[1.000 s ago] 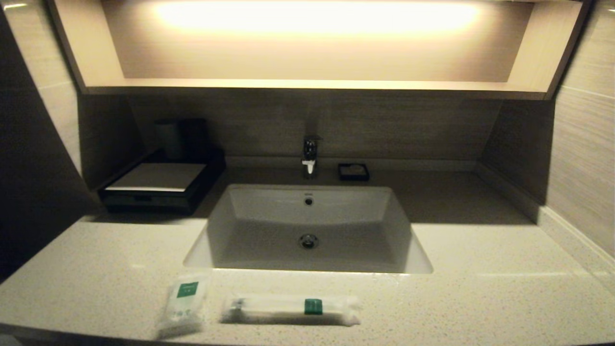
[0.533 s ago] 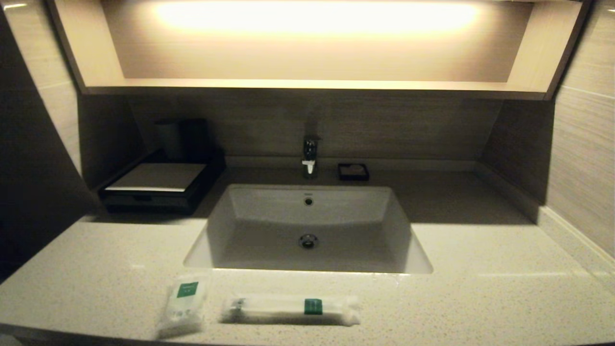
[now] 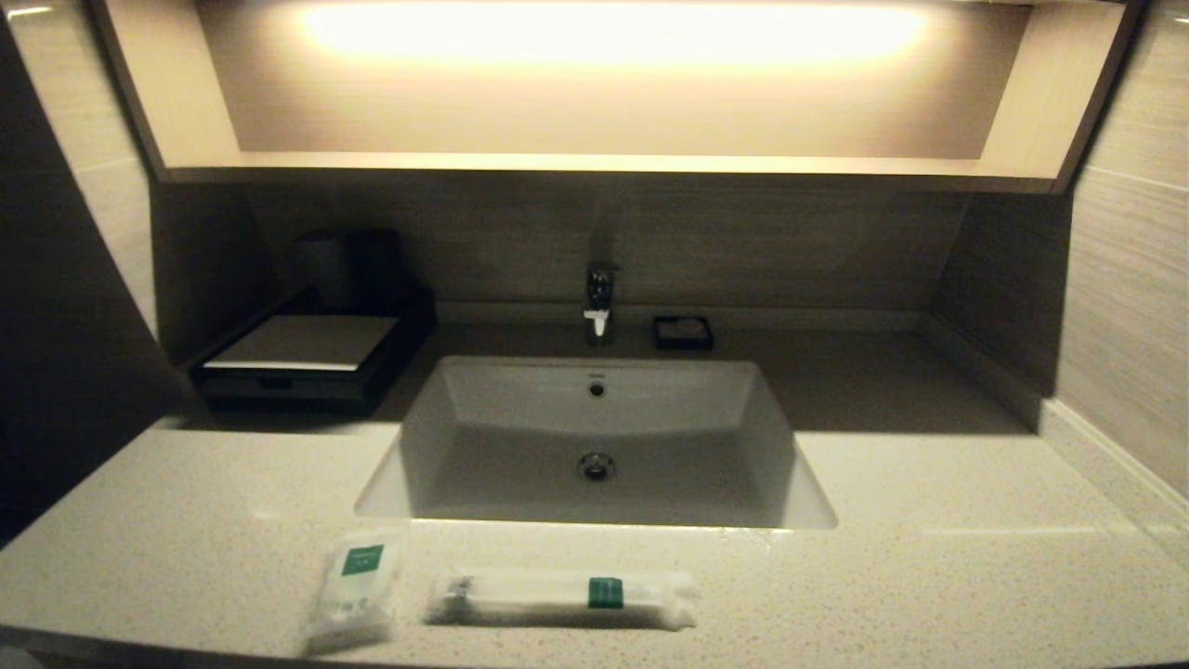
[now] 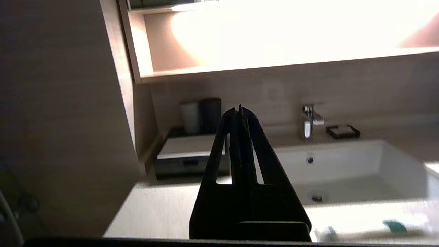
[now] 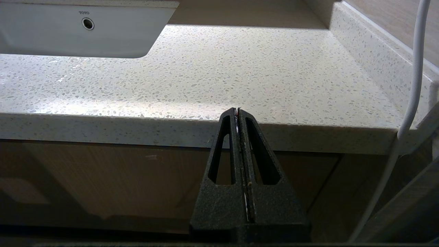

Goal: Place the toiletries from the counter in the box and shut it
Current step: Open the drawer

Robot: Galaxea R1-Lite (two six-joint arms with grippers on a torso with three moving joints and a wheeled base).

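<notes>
Nearest, along the front edge of the desk (image 3: 929,576), lie the two packets: the small square pouch (image 3: 355,595) toward the front-left and the long narrow packet (image 3: 562,599) just beside it, in front of the sink (image 3: 594,446), both flat and within easy reach for a pick from above. The right claw (image 5: 237,110) is parked just above the desk's front edge toward the right side, its tips pressed together on nothing. The left claw (image 4: 239,109) is raised at the left front of the desk, also narrow and empty, pointing toward the back-left corner; likely it is on its way to open the drawer first. There, at the back-left corner, sits the box (image 3: 302,358), its drawer apparently pushed in, with dark cups (image 3: 353,265) behind it. A tap (image 3: 599,302) and a small black dish (image 3: 684,332) stand at the back edge.
</notes>
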